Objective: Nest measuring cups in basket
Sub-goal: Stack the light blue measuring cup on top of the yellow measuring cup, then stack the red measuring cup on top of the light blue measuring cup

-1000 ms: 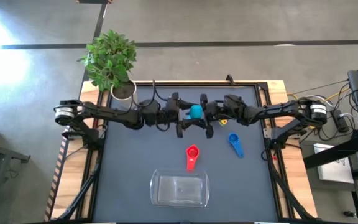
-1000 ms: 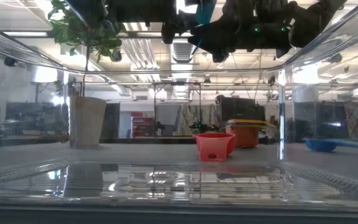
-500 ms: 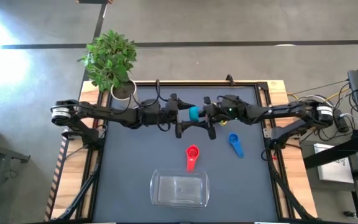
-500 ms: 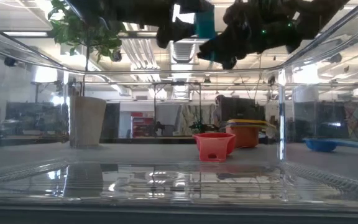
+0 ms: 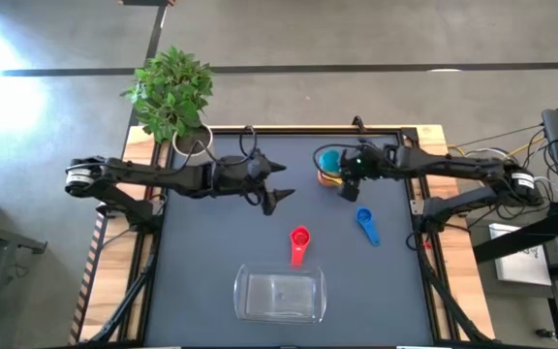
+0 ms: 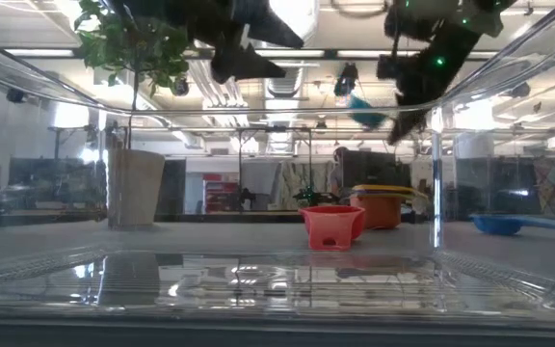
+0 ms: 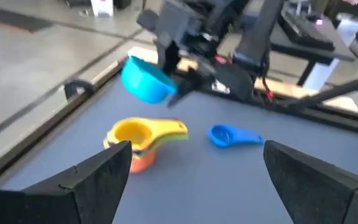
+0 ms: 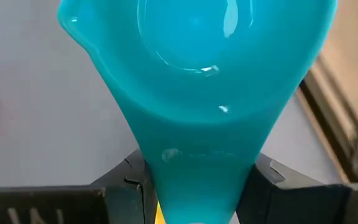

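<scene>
Teal measuring cup [image 8: 191,81] is pinched by its handle in the right claw [image 5: 349,171], above the yellow-on-orange stack [image 7: 143,140]; left claw [image 5: 277,196] gapes wide, empty.

— Where are the cups seen?

— The teal cup [image 5: 330,161] is held aloft by its handle at 1 o'clock, above the yellow cup [image 7: 135,132] nested in the orange cup [image 7: 139,160]. The red cup [image 5: 299,239] lies centrally, the blue cup [image 5: 365,223] at 3 o'clock.

— And the basket [image 5: 280,296]?

— It is set upright at 6 o'clock, clear, no cup in it.
</scene>
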{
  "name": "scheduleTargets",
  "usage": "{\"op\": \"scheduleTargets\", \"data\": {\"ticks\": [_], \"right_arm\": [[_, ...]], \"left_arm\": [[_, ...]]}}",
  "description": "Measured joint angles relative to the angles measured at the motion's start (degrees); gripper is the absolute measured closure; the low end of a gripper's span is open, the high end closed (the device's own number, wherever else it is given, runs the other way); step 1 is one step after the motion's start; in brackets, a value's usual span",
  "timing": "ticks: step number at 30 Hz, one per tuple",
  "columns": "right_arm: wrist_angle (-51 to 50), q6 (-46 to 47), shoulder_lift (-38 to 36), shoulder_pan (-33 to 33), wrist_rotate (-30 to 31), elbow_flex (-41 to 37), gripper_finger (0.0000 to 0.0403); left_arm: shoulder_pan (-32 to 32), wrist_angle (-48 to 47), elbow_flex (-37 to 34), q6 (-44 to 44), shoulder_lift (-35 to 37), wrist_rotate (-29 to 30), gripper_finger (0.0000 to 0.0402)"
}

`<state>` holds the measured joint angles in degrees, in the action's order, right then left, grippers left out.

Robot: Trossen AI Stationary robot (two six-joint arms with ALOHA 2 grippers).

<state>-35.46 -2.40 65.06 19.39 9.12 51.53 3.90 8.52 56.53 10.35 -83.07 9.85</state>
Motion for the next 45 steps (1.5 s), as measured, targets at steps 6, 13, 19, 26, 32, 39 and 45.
{"op": "scheduleTargets", "data": {"ticks": [6,13,19,26,32,39,45], "right_arm": [[-7.62,1.31,4.11,6.8,-8.8,1.46,0.0266],[-7.63,-0.5,10.42,10.02,-12.06,1.48,0.0265],[-8.15,-0.65,13.88,9.91,-12.58,2.52,0.025],[-8.87,-1.12,14.34,9.91,-12.54,5.69,0.0226],[-11.18,-1.78,13.48,9.91,-12.08,7.82,0.0186],[-17.29,0.09,11.66,9.74,-12.08,8.89,0.0143],[-18.0,7.75,1.53,6.62,-12.1,2.42,0.0138]], "left_arm": [[-0.15,-4.2,0.0,2.25,-0.18,0.02,0.0055],[-1.08,-5.48,0.0,2.82,-0.25,0.06,0.0055],[-1.49,-6.22,0.0,2.82,-0.26,0.06,0.0055],[-1.88,-6.62,0.0,2.91,-0.26,0.07,0.0055],[-1.99,-7.01,0.0,3.08,-0.28,0.06,0.0055],[-2.42,-8.19,0.0,3.71,-0.28,0.12,0.0055],[-3.95,-11.02,-0.28,4.76,-0.31,0.15,0.0055]]}}
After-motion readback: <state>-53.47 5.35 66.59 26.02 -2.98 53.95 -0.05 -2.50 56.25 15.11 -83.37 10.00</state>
